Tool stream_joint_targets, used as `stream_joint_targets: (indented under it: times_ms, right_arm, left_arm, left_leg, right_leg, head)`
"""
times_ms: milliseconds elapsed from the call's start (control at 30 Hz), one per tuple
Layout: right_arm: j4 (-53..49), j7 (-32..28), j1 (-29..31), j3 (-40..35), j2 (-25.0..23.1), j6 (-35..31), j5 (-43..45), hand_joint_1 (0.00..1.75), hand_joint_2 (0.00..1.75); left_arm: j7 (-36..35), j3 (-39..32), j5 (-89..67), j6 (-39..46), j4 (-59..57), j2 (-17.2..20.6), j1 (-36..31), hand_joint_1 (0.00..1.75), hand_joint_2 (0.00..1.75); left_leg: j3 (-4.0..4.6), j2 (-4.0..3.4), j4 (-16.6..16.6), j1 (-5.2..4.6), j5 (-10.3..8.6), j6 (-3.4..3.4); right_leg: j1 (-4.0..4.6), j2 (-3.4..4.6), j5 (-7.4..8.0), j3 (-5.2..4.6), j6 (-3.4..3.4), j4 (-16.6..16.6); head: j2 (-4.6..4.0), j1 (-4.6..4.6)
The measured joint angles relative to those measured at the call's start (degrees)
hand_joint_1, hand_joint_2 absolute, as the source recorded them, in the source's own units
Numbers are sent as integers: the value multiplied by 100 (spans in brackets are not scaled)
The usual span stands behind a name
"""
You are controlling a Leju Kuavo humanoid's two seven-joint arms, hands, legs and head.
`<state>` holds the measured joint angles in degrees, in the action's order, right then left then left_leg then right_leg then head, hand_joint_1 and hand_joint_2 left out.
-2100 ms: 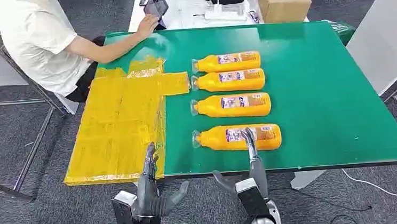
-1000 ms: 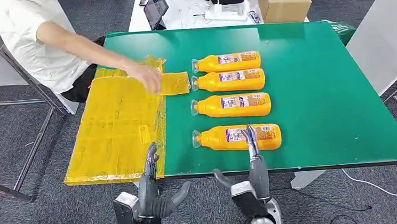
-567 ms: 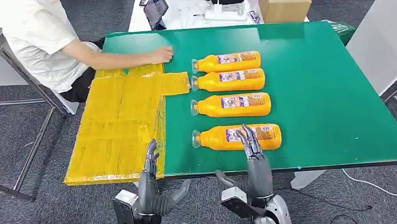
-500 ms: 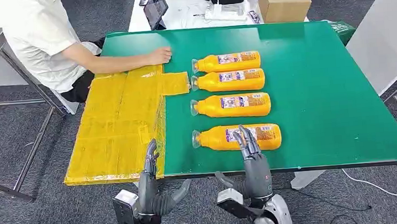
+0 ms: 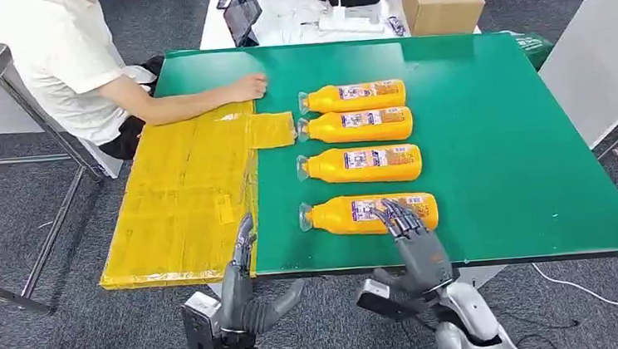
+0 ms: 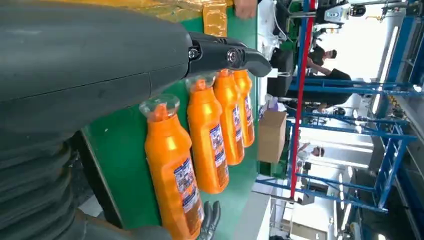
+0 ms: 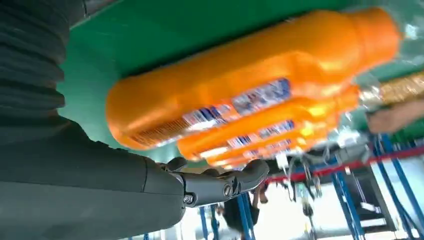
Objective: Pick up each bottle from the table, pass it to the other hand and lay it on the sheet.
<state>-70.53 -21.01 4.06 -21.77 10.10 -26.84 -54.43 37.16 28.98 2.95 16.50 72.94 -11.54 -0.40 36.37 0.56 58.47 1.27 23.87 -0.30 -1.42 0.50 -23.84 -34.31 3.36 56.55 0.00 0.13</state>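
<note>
Right hand (image 5: 410,231), fingers spread and empty, poised over nearest bottle (image 5: 367,214) lying lower centre on green table (image 5: 518,125), seemingly for pickup; left hand (image 5: 242,267) open, empty, waiting beside yellow sheet (image 5: 182,193).

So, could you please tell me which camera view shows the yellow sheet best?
The head view: the whole yellow sheet lies in sight on the green table's left side, a person's hand by its far end. The left wrist view catches a strip of it past the fingers; the right wrist view a blurred scrap.
</note>
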Motion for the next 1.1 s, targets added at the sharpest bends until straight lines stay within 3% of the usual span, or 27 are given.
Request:
stream_joint_targets:
  times_ms: [333,1100]
  right_arm:
    - [-2,404,177,-136,503,641,0,0,175]
    - [-660,452,746,-568,651,236,-518,0,175]
  left_arm:
    - [-28,-7,-66,-33,-24,-7,-2,0,175]
    - [-42,-79,-205,46,-31,-50,-1,0,175]
  left_leg:
    - [2,1,0,-1,1,2]
    - [1,1,0,0,0,3]
  right_leg:
    - [-1,0,0,1,1,0]
    - [0,0,0,1,1,1]
  head:
    - [0,0]
    - [0,-2]
